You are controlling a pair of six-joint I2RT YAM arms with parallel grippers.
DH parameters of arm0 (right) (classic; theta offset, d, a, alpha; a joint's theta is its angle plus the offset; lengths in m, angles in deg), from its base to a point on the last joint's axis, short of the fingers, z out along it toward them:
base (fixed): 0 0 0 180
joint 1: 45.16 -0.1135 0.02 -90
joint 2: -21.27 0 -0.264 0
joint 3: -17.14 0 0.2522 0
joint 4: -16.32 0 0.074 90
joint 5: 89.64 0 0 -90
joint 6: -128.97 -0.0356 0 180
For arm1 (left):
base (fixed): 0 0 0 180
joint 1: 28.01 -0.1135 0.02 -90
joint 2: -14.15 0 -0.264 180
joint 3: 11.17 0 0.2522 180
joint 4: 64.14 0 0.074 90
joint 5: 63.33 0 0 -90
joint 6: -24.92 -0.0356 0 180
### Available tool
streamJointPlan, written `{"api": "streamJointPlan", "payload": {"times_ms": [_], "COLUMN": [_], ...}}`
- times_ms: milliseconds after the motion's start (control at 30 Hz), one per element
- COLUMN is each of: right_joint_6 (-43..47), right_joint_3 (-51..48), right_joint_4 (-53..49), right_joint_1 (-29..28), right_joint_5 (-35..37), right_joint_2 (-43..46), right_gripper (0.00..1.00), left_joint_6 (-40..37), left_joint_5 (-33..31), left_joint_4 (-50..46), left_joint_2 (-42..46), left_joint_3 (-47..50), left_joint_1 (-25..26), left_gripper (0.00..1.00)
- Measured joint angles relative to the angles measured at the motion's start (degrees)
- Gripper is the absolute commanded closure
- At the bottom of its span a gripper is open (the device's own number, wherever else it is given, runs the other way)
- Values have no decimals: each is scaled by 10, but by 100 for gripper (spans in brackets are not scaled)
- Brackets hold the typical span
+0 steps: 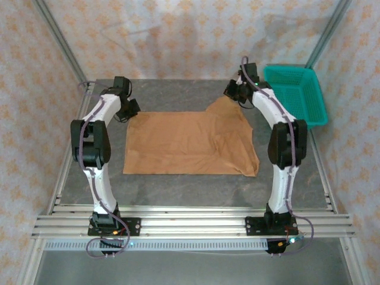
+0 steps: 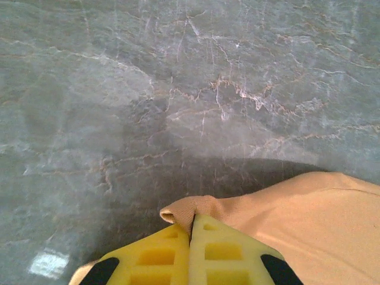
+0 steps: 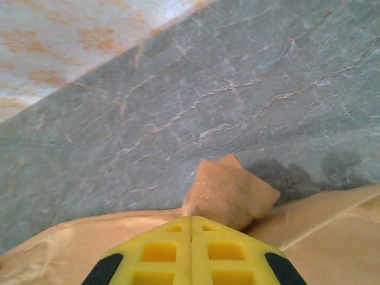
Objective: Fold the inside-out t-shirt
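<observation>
- Tabletop (image 1: pixel 178 190) grey, veined; patterned walls (image 1: pixel 178 35) around.
- Tan t-shirt (image 1: pixel 190 142) lies flat, long axis left-right.
- Clamped on its far corners: left gripper (image 2: pixel 192 221), right gripper (image 3: pixel 191 221).

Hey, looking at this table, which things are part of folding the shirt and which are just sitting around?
Part of the job:
- inside-out t-shirt, spread out flat
- left hand, shut on a bunched bit of the shirt's edge
- right hand, shut on a shirt corner

Just lying about:
- green basket, far right of the table, apart from the shirt
</observation>
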State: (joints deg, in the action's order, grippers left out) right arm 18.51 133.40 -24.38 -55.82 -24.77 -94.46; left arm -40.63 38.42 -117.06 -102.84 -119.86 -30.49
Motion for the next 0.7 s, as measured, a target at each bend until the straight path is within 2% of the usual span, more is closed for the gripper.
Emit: {"api": "streamJointPlan", "payload": {"times_ms": [233, 700], "right_joint_6": [11, 3], "right_joint_3": [-180, -382], "right_joint_4": [23, 22], "right_joint_1": [0, 0], "right_joint_5": [11, 8], "right_joint_2": [190, 359], "right_gripper": [100, 100], "left_joint_6": [1, 0], "left_joint_5": [1, 3], "left_joint_4": [28, 51], "left_joint_2": [80, 202], "left_joint_3": [78, 222], "left_joint_1": [0, 0], "left_gripper": [93, 93]}}
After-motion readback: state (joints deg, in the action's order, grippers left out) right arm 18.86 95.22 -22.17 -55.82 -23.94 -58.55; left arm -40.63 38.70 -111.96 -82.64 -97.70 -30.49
